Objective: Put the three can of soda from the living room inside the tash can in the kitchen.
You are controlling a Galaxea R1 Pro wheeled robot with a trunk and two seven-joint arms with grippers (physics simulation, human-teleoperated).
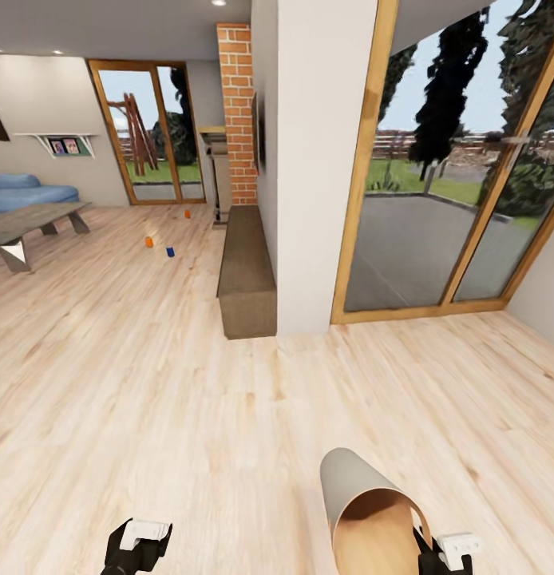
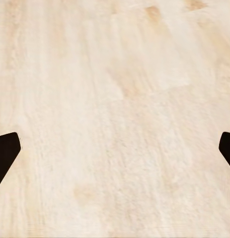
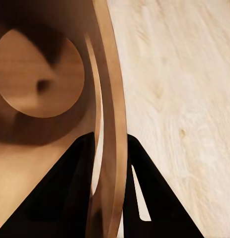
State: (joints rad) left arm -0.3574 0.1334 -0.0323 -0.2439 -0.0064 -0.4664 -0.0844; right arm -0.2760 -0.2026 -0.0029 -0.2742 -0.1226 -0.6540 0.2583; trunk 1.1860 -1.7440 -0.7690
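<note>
Far off on the living room floor stand three soda cans: an orange can (image 1: 148, 241), a dark blue can (image 1: 170, 251) and a second orange can (image 1: 187, 213) nearer the fireplace. The trash can (image 1: 365, 499), pale grey outside and wood-brown inside (image 3: 40, 79), lies tilted at the bottom of the head view with its mouth towards me. My right gripper (image 1: 427, 549) (image 3: 110, 145) is shut on its rim, one finger inside and one outside. My left gripper (image 1: 138, 557) (image 2: 115, 148) hangs open over bare floor, holding nothing.
A long low dark cabinet (image 1: 247, 271) runs along the white wall pillar (image 1: 317, 160), with the brick chimney (image 1: 237, 112) and fireplace (image 1: 219, 180) behind it. A coffee table (image 1: 33, 224) and blue sofa (image 1: 21, 192) stand at the left. Wood-framed glass doors (image 1: 437, 184) are at the right.
</note>
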